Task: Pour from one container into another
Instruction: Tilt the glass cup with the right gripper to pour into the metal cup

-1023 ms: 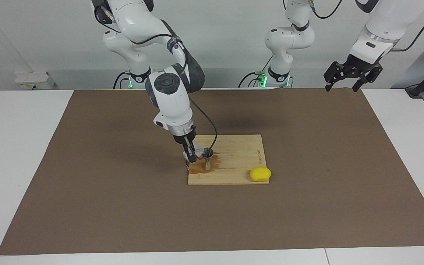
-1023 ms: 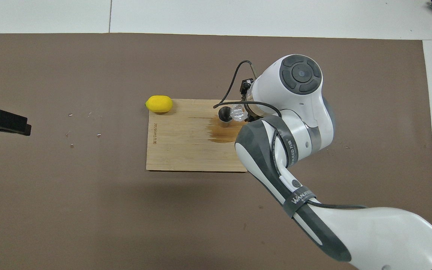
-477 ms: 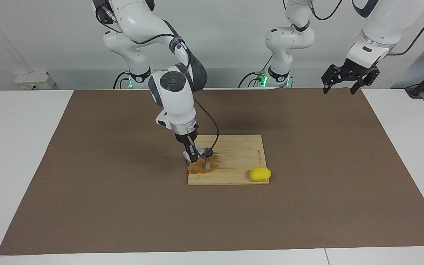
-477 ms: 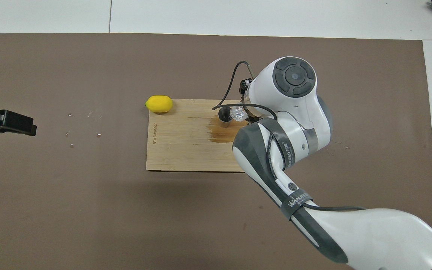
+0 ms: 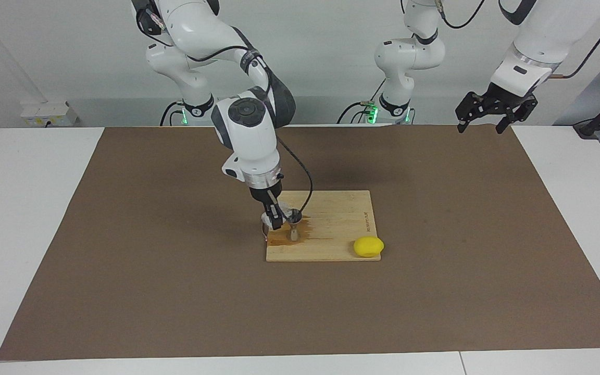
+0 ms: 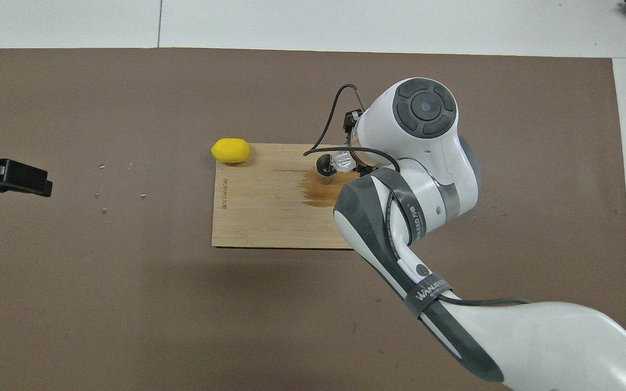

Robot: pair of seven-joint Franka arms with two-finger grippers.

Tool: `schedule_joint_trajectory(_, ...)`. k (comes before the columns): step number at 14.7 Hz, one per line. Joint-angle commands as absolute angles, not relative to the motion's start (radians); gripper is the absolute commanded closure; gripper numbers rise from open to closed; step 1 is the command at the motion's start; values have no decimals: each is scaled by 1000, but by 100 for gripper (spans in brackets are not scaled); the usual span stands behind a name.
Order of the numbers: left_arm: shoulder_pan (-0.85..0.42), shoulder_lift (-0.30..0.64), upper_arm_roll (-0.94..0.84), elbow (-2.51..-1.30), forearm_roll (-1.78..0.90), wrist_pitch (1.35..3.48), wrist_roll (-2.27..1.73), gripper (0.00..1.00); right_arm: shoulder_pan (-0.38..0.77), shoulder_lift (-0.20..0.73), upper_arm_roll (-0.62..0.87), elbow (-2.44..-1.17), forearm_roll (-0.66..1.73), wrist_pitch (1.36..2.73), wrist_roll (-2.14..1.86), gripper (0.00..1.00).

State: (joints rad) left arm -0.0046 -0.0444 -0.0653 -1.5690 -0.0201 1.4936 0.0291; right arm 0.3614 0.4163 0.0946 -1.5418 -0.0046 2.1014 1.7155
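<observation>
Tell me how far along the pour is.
Grasp done: the right gripper is shut on the glass tumbler, held beside the jigger on the cutting board. A brown wet stain surrounds the jigger. Left: setting the tumbler down. The left gripper waits open.

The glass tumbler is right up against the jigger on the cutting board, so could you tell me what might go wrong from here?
1. The right gripper holds the glass tumbler beside the narrow-waisted jigger; a nudge could tip the jigger.
2. A brown wet stain already spreads on the cutting board, so more liquid may miss the jigger's small mouth.
3. The lemon sits at the board's edge and might roll if the board is bumped.

The left gripper waits, open.
</observation>
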Motion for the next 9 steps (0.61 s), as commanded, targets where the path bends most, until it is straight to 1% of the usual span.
schedule_joint_trajectory(1,9,-66,-74,-1598,-8,1508,34,0,347,442,98,-1494,34,2077,1741,100)
schedule_joint_trajectory(9,9,-66,-74,-1598,-8,1508,34,0,311,439,98,-1496,141,2077,1730,100)
